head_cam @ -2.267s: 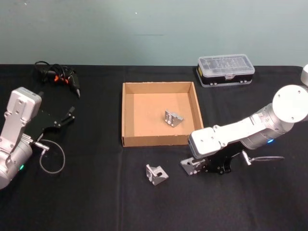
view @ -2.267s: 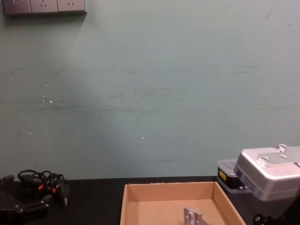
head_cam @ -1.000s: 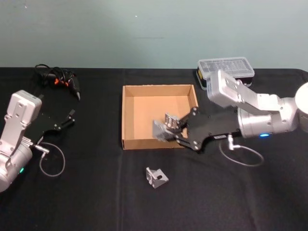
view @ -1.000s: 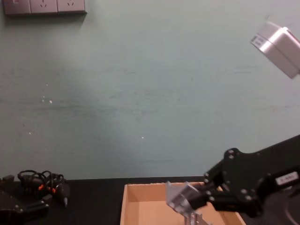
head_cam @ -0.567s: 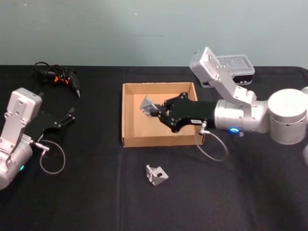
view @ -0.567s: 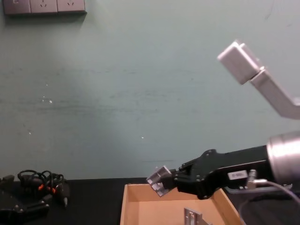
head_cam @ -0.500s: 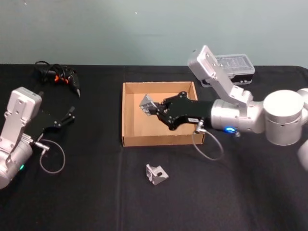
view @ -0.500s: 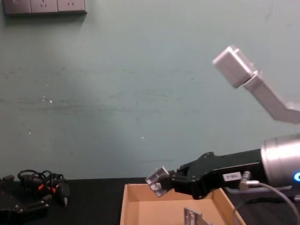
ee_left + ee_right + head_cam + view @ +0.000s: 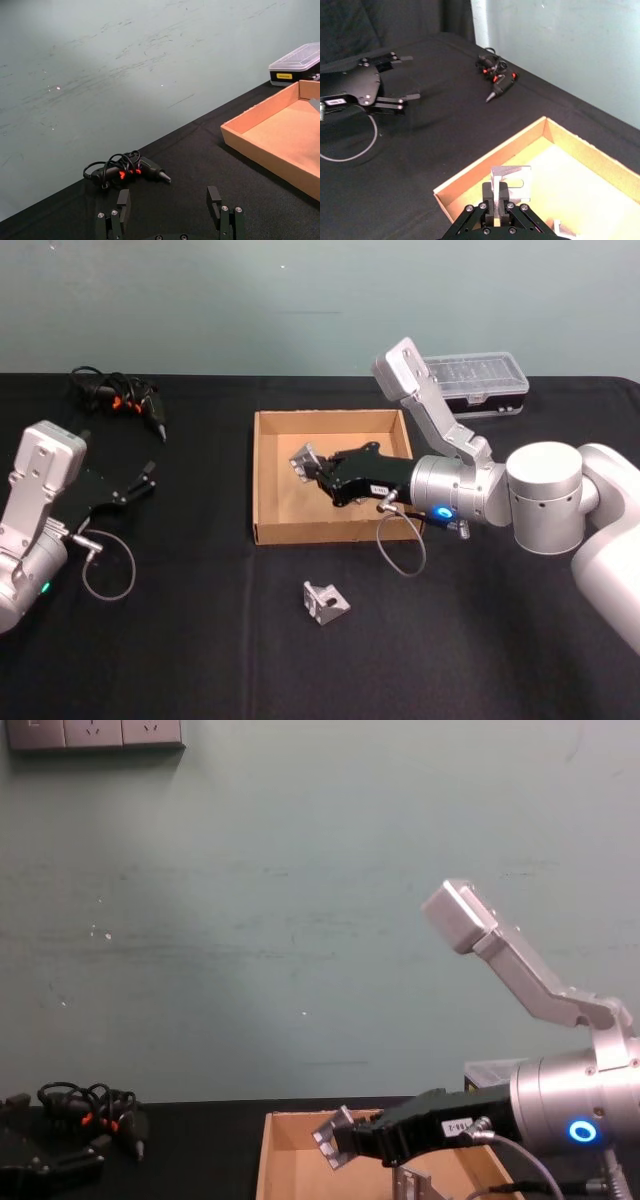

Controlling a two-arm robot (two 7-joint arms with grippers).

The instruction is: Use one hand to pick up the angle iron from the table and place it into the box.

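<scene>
My right gripper (image 9: 318, 469) is shut on a small silver angle iron (image 9: 304, 460) and holds it just above the brown cardboard box (image 9: 330, 533), over its left half. The right wrist view shows the held angle iron (image 9: 512, 180) upright between the gripper's (image 9: 497, 196) fingers, above the box (image 9: 490, 161). From the chest view, the held piece (image 9: 330, 1138) hangs a little over the box's floor. A second angle iron (image 9: 415, 1186) lies inside the box. Another angle iron (image 9: 325, 602) rests on the black table (image 9: 200, 660) in front of the box. My left gripper (image 9: 140, 483) is parked open at the far left.
A plastic case with a clear lid (image 9: 478, 380) stands behind the box to the right. A black tool with coiled cable (image 9: 122, 398) lies at the back left. A thin cable loop (image 9: 108, 570) lies beside the left arm.
The right gripper lifted an angle iron from the table in front of the box, swung it over the box and lowered it toward the left half. The left arm stayed put.
</scene>
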